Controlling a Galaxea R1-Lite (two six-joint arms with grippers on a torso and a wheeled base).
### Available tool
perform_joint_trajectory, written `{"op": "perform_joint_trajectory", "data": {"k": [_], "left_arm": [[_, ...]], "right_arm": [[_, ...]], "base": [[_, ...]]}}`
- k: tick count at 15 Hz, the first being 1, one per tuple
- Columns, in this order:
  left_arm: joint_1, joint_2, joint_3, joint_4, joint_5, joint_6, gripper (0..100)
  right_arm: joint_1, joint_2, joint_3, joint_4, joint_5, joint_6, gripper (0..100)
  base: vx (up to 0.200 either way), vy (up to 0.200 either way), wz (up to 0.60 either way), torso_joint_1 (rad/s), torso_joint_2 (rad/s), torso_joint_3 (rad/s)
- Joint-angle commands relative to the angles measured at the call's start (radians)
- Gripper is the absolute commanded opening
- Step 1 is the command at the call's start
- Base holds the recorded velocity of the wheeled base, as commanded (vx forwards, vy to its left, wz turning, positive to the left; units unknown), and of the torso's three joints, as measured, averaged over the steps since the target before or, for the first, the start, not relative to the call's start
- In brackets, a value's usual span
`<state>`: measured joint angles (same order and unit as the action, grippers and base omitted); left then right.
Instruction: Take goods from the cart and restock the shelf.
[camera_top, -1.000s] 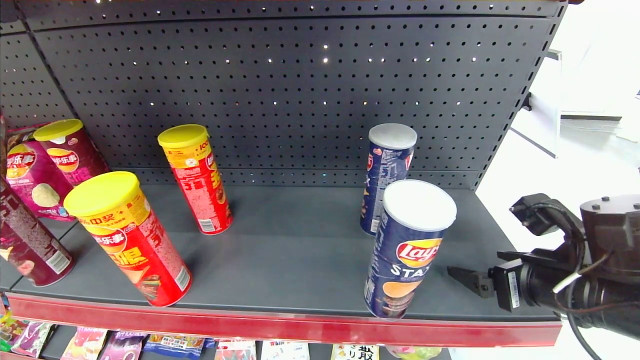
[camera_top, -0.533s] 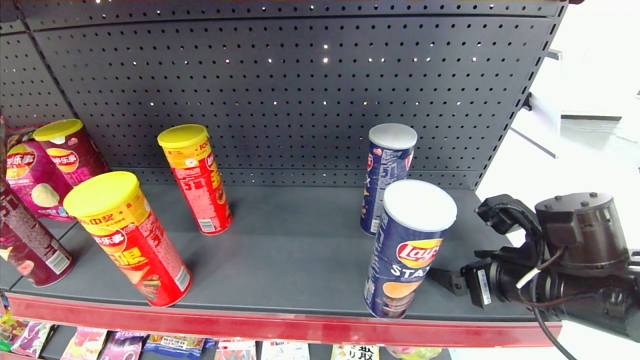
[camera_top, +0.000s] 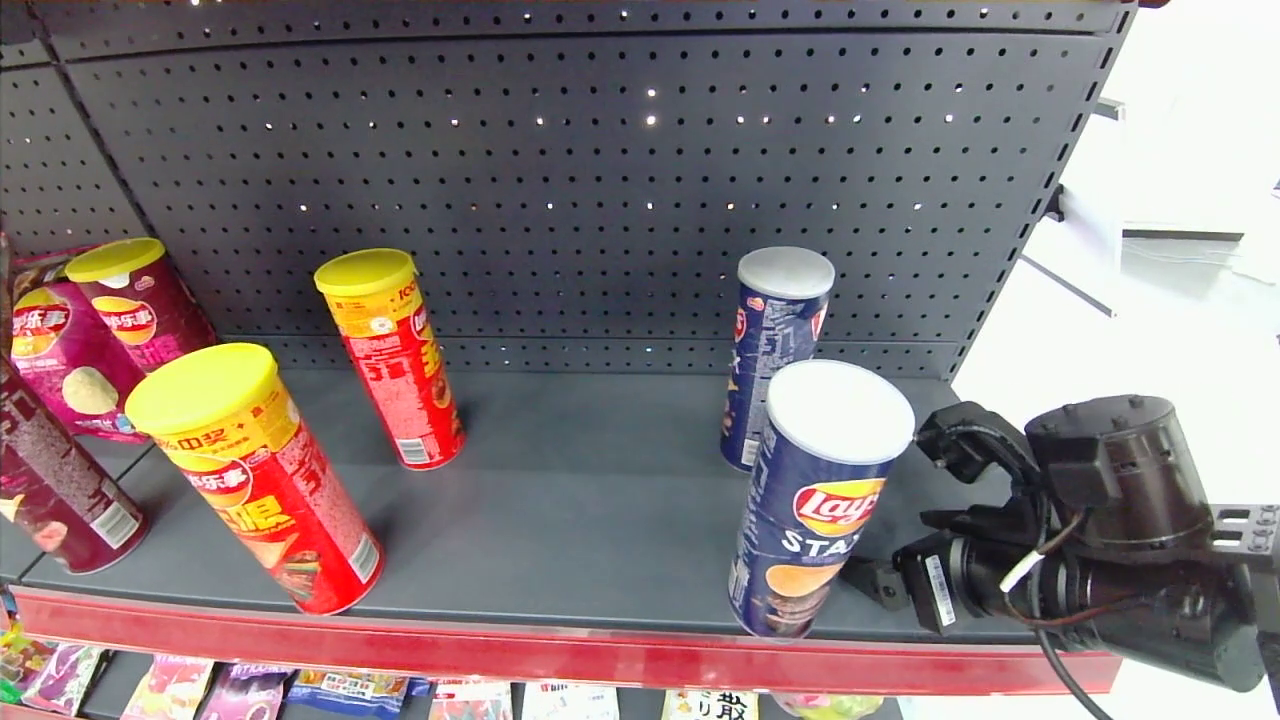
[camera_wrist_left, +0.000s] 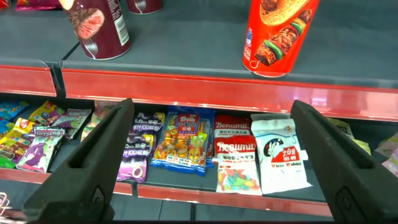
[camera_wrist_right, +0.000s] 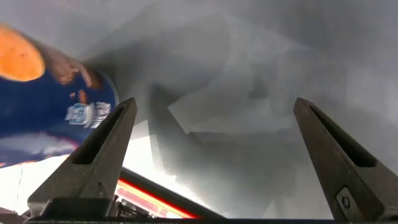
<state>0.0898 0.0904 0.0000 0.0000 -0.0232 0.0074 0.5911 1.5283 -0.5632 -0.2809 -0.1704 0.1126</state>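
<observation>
Two blue, white-lidded chip cans (camera_top: 815, 500) stand upright on the shelf (camera_top: 580, 520) while left gripper (camera_wrist_left: 211, 104) and right gripper (camera_wrist_right: 214, 104) gape empty.

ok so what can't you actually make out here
- Head view: the lower part of the back blue can is partly hidden behind the front blue can.
- Head view: the top of the dark red can is cut off by the left edge.
- Right wrist view: the front blue can is blurred and cut by the edge, so I cannot tell whether the open right end effector touches it.
</observation>
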Motion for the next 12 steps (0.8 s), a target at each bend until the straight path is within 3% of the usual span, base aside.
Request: {"op": "perform_joint_trajectory", "data": {"k": [1,12], "left_arm": [[0.001,0.002,0.0,0.0,0.0,0.0,100],[0.001,0.002,0.0,0.0,0.0,0.0,100]], "right_arm": [[0.023,0.001,0.005,0.0,-0.001,-0.001,100],[0.087,0.013,-0.001,0.0,-0.035,-0.004,100]], "base": [[0.0,0.0,0.0,0.0,0.0,0.0],[0.0,0.0,0.0,0.0,0.0,0.0]]}}
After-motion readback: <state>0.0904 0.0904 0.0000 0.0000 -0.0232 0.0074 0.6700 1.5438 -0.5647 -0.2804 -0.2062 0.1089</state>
